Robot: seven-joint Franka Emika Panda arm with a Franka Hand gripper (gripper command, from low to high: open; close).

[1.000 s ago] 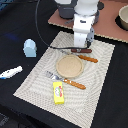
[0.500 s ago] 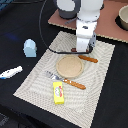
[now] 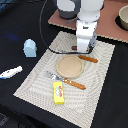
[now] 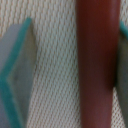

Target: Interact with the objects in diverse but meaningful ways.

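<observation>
My gripper [image 3: 82, 49] reaches down to the woven mat just behind the plate. In the wrist view the dark brown sausage [image 4: 96, 65] lies on the mat between my fingers [image 4: 17, 75]. It is close to one finger, with a wide gap to the other. The gripper [image 4: 70, 70] is open and nothing is clamped. In the exterior view only a dark end of the sausage [image 3: 74, 48] shows beside the gripper. The yellow box [image 3: 59, 93] lies near the mat's front edge. The pale blue block [image 3: 30, 48] stands off the mat at the exterior view's left.
A tan plate [image 3: 68, 66] sits mid-mat, with an orange-handled knife [image 3: 89, 59] behind it and a fork [image 3: 67, 80] in front. A white object [image 3: 11, 72] lies at the exterior view's far left. A bowl [image 3: 123, 17] stands on the brown board at the back.
The gripper has come down slightly over the sausage. The other objects have not moved.
</observation>
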